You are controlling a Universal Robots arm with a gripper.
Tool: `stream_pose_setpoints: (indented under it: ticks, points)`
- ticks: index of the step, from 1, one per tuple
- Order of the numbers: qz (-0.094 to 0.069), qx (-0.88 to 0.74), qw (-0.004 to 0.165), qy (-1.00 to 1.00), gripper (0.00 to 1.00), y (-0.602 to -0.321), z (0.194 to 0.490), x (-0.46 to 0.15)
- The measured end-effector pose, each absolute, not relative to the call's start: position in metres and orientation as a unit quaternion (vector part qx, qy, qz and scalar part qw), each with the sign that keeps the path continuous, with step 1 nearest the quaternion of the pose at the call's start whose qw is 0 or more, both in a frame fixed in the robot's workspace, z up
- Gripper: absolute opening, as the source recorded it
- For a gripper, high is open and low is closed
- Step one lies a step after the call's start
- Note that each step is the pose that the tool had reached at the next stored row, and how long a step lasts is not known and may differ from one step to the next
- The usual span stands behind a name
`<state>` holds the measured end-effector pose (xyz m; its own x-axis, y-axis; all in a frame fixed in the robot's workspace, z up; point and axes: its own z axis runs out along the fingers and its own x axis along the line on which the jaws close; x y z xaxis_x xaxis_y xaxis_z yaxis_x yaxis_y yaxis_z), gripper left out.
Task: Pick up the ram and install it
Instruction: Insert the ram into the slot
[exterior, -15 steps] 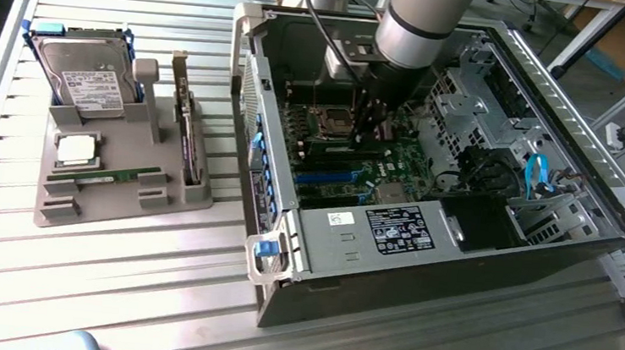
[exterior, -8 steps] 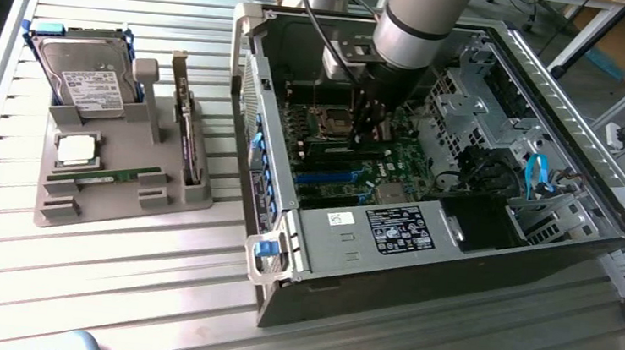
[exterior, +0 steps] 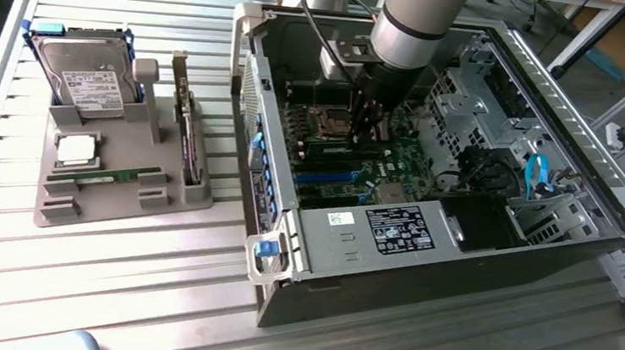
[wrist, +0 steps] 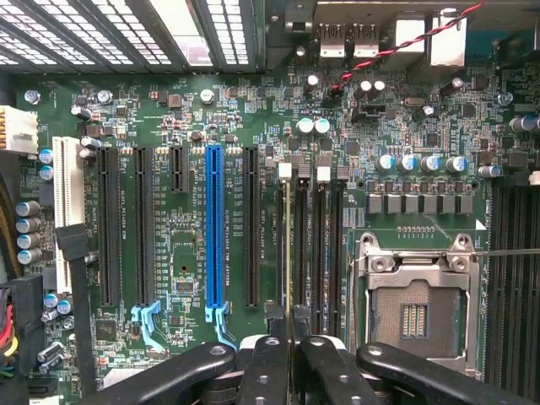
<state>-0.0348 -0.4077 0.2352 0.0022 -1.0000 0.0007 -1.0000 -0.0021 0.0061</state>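
Observation:
My gripper (exterior: 365, 122) is down inside the open computer case (exterior: 547, 85), over the motherboard (wrist: 186, 245). In the wrist view its black fingertips (wrist: 278, 325) are pressed together on the ram (wrist: 288, 245). The ram shows edge-on as a thin pale line. It runs along one of the memory slots (wrist: 327, 253), between the black expansion slots and the empty processor socket (wrist: 413, 312). A white latch (wrist: 285, 171) sits at the slot's far end. I cannot tell whether the ram is seated or just above the slot.
A grey tray (exterior: 117, 200) at the exterior view's left holds a hard drive (exterior: 89, 79), a square silver chip (exterior: 74, 150), a green stick (exterior: 103, 175) and an upright dark card (exterior: 187, 126). A blue slot (wrist: 214, 228) and case walls surround the gripper.

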Motion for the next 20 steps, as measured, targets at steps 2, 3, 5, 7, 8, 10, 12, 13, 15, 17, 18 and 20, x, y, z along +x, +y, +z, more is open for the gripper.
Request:
stream_pose_setpoints:
  ticks: [2,3,5,7,8,10,12,13,15,17,18,20]
  points:
    - [-0.002,0.708,0.003,-0.706,0.12,-0.4077,0.2350,-0.0349]
    - [-0.002,0.708,0.003,-0.706,0.12,-0.4077,0.2348,-0.0349]
    - [-0.001,0.708,0.003,-0.707,0.12,-0.4077,0.2346,-0.0349]
    - [-0.001,0.708,0.004,-0.707,0.12,-0.4077,0.2344,-0.0349]
    - [0.000,0.707,0.004,-0.707,0.12,-0.4076,0.2344,-0.0349]
    - [0.000,0.707,0.004,-0.707,0.12,-0.4077,0.2344,-0.0349]
    - [0.000,0.707,0.004,-0.708,0.12,-0.4077,0.2342,-0.0361]
    - [0.000,0.706,0.004,-0.708,0.12,-0.4076,0.2341,-0.0370]
    - [0.000,0.706,0.004,-0.709,0.12,-0.4076,0.2341,-0.0388]
    - [0.000,0.705,0.004,-0.709,0.12,-0.4077,0.2342,-0.0393]
    - [0.000,0.705,0.004,-0.709,0.12,-0.4077,0.2341,-0.0394]
    - [0.000,0.705,0.004,-0.709,0.12,-0.4077,0.2341,-0.0394]
